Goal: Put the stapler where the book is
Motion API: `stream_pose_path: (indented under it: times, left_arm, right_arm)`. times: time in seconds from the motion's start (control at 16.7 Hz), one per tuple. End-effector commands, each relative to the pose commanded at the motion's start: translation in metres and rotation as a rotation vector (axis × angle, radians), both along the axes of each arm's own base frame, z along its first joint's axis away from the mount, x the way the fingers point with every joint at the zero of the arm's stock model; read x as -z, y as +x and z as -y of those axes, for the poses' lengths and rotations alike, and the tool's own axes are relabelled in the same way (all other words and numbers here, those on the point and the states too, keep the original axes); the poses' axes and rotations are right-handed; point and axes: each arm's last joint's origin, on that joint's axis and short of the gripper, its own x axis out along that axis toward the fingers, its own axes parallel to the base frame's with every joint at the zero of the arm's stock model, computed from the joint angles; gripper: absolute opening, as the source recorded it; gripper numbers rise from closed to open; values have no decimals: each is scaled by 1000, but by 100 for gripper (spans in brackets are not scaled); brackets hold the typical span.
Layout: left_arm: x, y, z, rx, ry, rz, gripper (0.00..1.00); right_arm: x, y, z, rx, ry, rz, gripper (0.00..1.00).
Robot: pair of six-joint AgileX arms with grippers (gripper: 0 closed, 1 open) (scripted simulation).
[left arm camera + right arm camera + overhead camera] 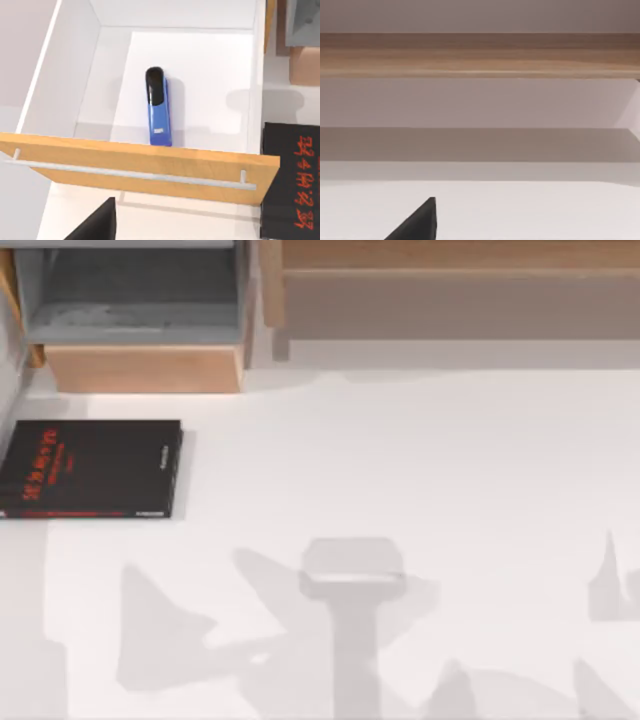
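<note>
The blue stapler, with a black top at one end, lies flat on the white floor of an open drawer in the left wrist view. The drawer's wooden front carries a thin metal handle bar. The black book with red lettering lies flat at the table's left edge, and its corner shows just beside the drawer front. A black part of my left gripper hangs above, on the near side of the drawer front. A black part of my right gripper faces a wooden shelf.
A grey box with a wooden front stands at the back left, behind the book. A long wooden shelf unit runs along the back right. Arm shadows fall across the white table's front half.
</note>
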Motion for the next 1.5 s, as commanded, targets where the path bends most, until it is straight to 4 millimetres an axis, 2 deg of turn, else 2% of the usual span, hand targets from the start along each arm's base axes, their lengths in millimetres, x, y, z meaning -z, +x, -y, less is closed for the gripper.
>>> stream_pose_path:
  times: [0.12, 0.3, 0.48, 0.66, 0.84, 1.02, 1.14, 1.5]
  left_arm:
    - [-4, 44, -18, -20, -25, -120, 100]
    - [10, 109, -49, -49, -76, -286, 100]
    - [44, 164, -79, -78, -134, -426, 100]
    - [87, 203, -102, -104, -190, -539, 100]
    - [128, 226, -115, -122, -233, -621, 100]
    - [154, 238, -117, -125, -258, -669, 100]
    - [160, 240, -116, -123, -262, -679, 100]
    - [162, 240, -117, -124, -262, -682, 100]
  right_arm:
    - [0, 0, 0, 0, 0, 0, 100]
    - [0, 0, 0, 0, 0, 0, 100]
    - [0, 0, 0, 0, 0, 0, 100]
    - [0, 0, 0, 0, 0, 0, 100]
    - [0, 0, 0, 0, 0, 0, 100]
    - [0, 0, 0, 0, 0, 0, 100]
    - [0, 0, 0, 0, 0, 0, 100]
    - [0, 0, 0, 0, 0, 0, 100]
